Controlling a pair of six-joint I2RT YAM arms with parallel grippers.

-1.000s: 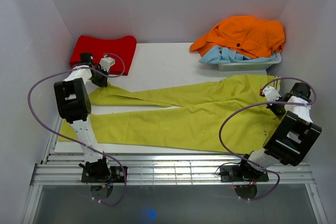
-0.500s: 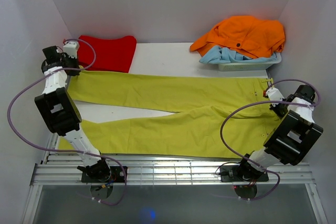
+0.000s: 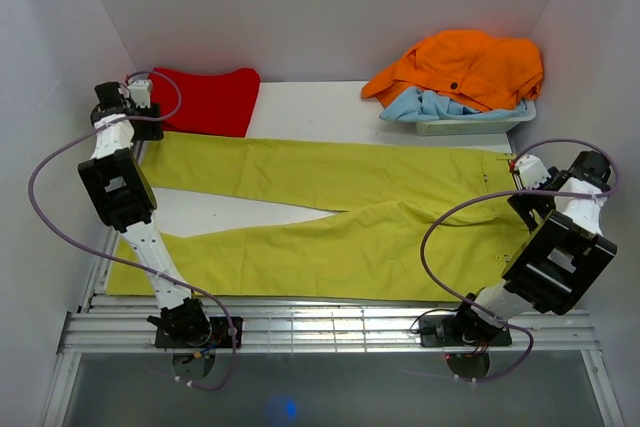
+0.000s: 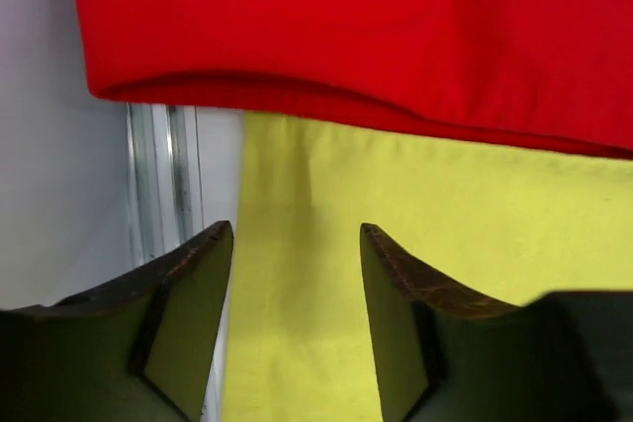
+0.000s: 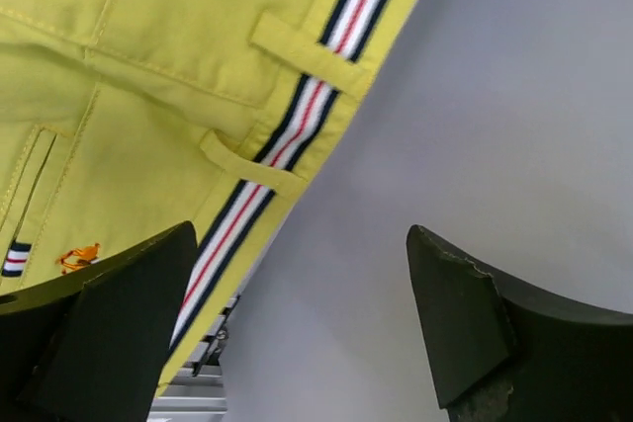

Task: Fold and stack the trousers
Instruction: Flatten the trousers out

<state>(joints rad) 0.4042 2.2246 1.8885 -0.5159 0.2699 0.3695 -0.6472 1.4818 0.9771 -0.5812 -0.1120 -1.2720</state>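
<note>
Arms stretch to opposite ends of the tabletop point(image 3: 320, 107): my left claw point(image 4: 295, 244) hangs released over a leg hem of the trousers point(image 3: 400, 197), a red garment point(image 4: 396, 17) just beyond its fingertips, and my right claw point(image 5: 302, 239) gapes wide over the striped waistband edge, cloth under one finger only. A second ago both were clenched and that leg lay closer to the other; now it lies straight, the legs in a V. Near one right finger sits a small orange embroidered emblem point(image 5: 77, 258), too small to read.

Bright, even light; soft shadows
</note>
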